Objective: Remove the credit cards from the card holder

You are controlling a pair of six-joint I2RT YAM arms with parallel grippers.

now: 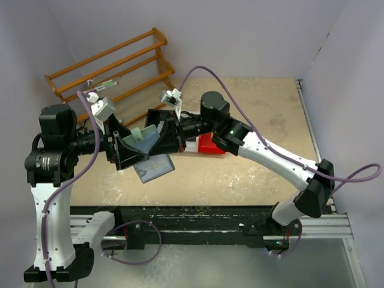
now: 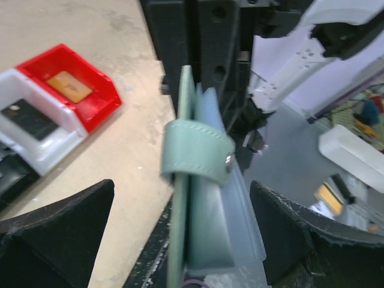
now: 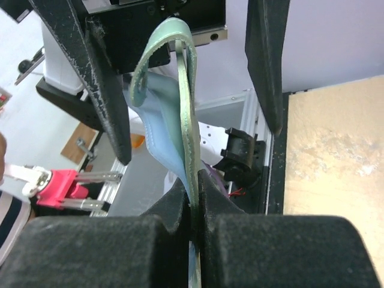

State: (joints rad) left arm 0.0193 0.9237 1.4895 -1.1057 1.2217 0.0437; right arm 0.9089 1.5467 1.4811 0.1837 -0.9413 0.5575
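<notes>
Card holder [image 3: 186, 114] is up off the worktop [image 2: 78, 30], between the two arms and edge-on to both wrist views. Right jaws are pinched tight on one edge of its green leaf. Left jaws are spread wide with a finger [image 2: 57, 240] on each side of the holder, touching nothing. A strap [image 2: 198, 159] loops across the leaves, and a pale blue inner layer shows beside the green.

Orange card [image 2: 69, 87] lies in the red bin [image 2: 102, 108], black card [image 2: 27, 119] in the white bin [image 2: 60, 141] beside it. No silvery card is seen; it is probably in a pocket, but that cannot be confirmed. In the top view a grey-blue panel [image 1: 155, 169] sits below the jaws: hanging leaf or loose card, cannot tell.

Step judged: left arm goes in to grip the holder so that right can let go and re-grip it.
- Right should pinch the leaf only, clear of the pocket mouth, or the card is clamped in
- Left should meet the holder's edge, clear of the strap, and close on the holder
- Later, pull a card straight along the pocket; a slanted pull may twist the holder in its one-edge pinch
- The holder is thin, so take a deep bite
</notes>
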